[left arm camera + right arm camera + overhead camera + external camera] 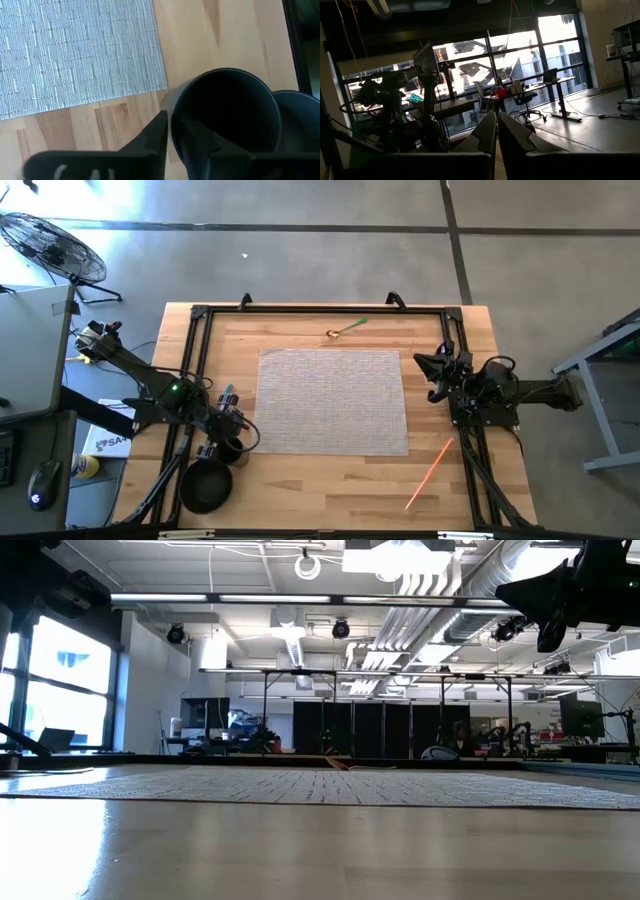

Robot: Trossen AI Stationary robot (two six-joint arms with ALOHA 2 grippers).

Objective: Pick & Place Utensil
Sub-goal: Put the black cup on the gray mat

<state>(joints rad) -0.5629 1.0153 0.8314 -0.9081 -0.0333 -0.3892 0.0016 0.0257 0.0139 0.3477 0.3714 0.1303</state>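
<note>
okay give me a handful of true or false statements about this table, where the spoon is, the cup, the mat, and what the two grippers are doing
1. The spoon lies on the bare wood beyond the far edge of the woven placemat. True.
2. The left gripper is clamped on the rim of the dark cup. True: one finger is inside, one outside.
3. The right gripper holds the spoon. False: it is shut on nothing, raised at the table's right side.
4. The cup stands in the middle of the placemat. False: it stands on wood off the mat's near left corner.
5. An orange stick lies on the wood near the table's right front. True.
</note>
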